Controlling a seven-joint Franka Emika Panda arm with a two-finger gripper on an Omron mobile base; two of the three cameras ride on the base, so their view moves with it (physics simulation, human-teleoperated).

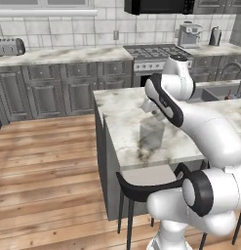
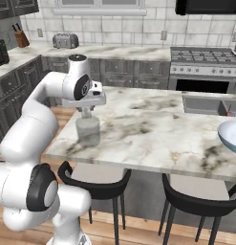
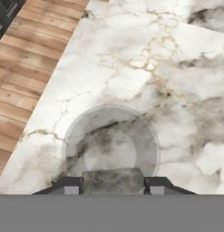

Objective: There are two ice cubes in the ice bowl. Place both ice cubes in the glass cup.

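The glass cup point(image 1: 152, 133) point(image 2: 88, 131) is a translucent greyish tumbler standing near the left end of the marble island. My gripper point(image 2: 86, 114) point(image 1: 154, 116) hangs straight above its mouth. In the hand view the cup's round rim point(image 3: 111, 145) lies directly below the gripper point(image 3: 112, 183), whose two dark tips are shut on a small translucent ice cube point(image 3: 111, 177). The ice bowl point(image 2: 231, 135), pale blue inside, sits at the far right edge of the island, well away from the gripper. What is inside the bowl cannot be made out.
The island's front and left edges point(image 3: 45, 113) run close to the cup, with wooden floor beyond. Two black stools point(image 2: 95, 184) point(image 2: 196, 201) stand under the front edge. A sink point(image 2: 210, 103) is set into the island's back right. A stove point(image 2: 205, 55) stands behind.
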